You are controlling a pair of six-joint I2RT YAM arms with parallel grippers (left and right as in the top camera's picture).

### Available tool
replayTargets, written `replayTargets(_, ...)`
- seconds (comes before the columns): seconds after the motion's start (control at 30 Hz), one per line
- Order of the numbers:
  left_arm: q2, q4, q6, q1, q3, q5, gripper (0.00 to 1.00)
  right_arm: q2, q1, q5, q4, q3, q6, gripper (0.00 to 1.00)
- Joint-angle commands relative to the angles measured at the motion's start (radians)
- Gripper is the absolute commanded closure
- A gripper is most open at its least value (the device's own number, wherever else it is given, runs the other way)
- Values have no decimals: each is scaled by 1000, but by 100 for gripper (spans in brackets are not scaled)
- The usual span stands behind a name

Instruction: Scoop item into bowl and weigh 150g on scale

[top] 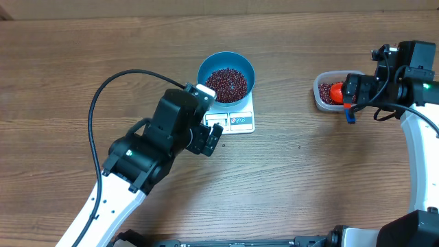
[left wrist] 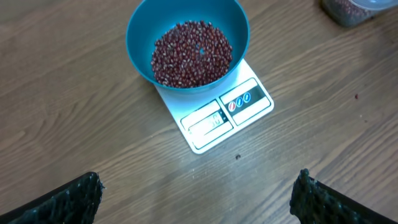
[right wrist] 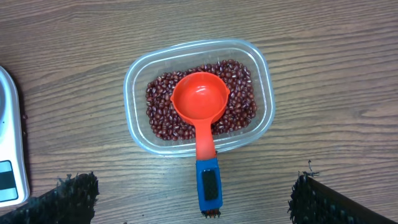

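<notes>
- Both hands are spread and empty: the left hand point(top: 212, 137) is at the scale's point(left wrist: 249, 102) 7 o'clock, and the right hand point(right wrist: 194, 190) is above the tub point(right wrist: 264, 81).
- The bowl point(left wrist: 142, 25), its bottom covered with beans point(left wrist: 191, 53), sits on the scale mid-worktop point(top: 309, 178). The display edge faces 6 o'clock overhead (digits unreadable).
- The scoop point(right wrist: 200, 102) lies cup-up in the tub. In the right wrist view its long axis runs 12 to 6, with the handle point(right wrist: 208, 183) overhanging at 6.
- Likely a top-up: pinch the handle across its width, keep the cup level, and add sparingly.
</notes>
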Motion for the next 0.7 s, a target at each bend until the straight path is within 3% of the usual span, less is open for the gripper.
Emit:
replayTargets(0.0, -71, 54, 2, 5, -101, -9, 0, -10, -3, 9, 2, 18, -8, 0)
replayTargets(0.3, -305, 324, 1, 5, -438, 21, 0, -10, -3, 9, 2, 18, -8, 0)
replayTargets(0.67, -628, 612, -3, 49, -731, -4, 0, -10, -3, 9, 2, 18, -8, 0)
